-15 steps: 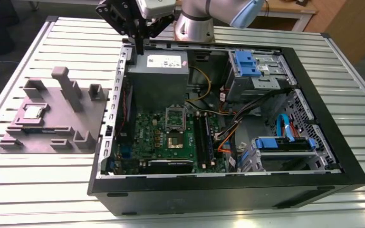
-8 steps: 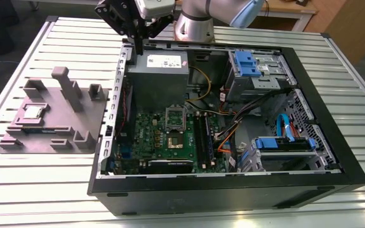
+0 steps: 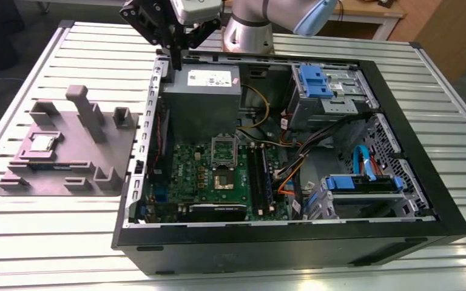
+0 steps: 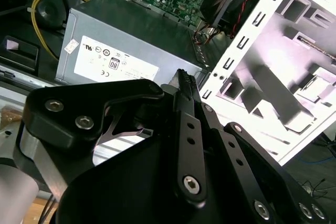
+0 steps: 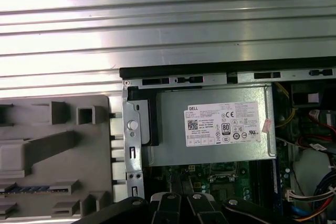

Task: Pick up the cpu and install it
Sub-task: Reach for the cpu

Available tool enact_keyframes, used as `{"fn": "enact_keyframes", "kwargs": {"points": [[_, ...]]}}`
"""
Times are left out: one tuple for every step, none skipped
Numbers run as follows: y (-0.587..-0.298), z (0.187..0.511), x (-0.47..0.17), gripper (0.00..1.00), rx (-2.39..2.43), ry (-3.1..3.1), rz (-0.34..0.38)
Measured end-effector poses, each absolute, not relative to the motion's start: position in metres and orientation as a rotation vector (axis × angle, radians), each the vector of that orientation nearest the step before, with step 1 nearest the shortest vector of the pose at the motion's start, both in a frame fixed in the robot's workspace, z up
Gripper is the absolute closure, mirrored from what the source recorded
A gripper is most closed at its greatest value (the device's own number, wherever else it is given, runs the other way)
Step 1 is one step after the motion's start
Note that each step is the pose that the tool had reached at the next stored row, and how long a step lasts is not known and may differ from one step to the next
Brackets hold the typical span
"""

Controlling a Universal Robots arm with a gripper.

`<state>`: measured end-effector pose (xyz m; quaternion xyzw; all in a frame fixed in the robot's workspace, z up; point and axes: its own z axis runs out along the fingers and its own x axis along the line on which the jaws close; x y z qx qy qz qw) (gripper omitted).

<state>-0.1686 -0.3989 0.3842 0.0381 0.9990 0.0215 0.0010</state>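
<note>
Black claw [image 3: 173, 59], tips together, downward at edge of grey box [image 3: 202, 100].

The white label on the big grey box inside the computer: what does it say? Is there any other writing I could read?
White label on the grey box: rows of fine print and round marks, too small to read.
Small pale sticker beside it: blurred.
Green board: no legible markings.
cpu on the grey tray: none legible.
</note>
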Motion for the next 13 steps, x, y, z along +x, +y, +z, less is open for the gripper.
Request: {"fn": "enact_keyframes", "kwargs": {"points": [[-0.3989, 0.3843, -0.1689, 0.90, 0.120, 3.137, 0.068], [-0.3989, 0.3842, -0.1691, 0.90, 0.120, 3.137, 0.068], [-0.3989, 0.3842, -0.1694, 0.90, 0.120, 3.137, 0.068], [-0.3989, 0.3843, -0.1695, 0.90, 0.120, 3.137, 0.068], [-0.3989, 0.3842, -0.1697, 0.90, 0.120, 3.137, 0.068], [-0.3989, 0.3842, -0.1697, 0.90, 0.120, 3.137, 0.068], [-0.3989, 0.3842, -0.1697, 0.90, 0.120, 3.137, 0.068], [-0.3989, 0.3842, -0.1699, 0.90, 0.120, 3.137, 0.068], [-0.3989, 0.3842, -0.1703, 0.90, 0.120, 3.137, 0.068], [-0.3989, 0.3842, -0.1706, 0.90, 0.120, 3.137, 0.068], [-0.3990, 0.3842, -0.1710, 0.90, 0.120, 3.137, 0.068], [-0.3989, 0.3843, -0.1714, 0.90, 0.120, 3.137, 0.067], [-0.3989, 0.3842, -0.1717, 0.90, 0.120, 3.137, 0.068]]}}
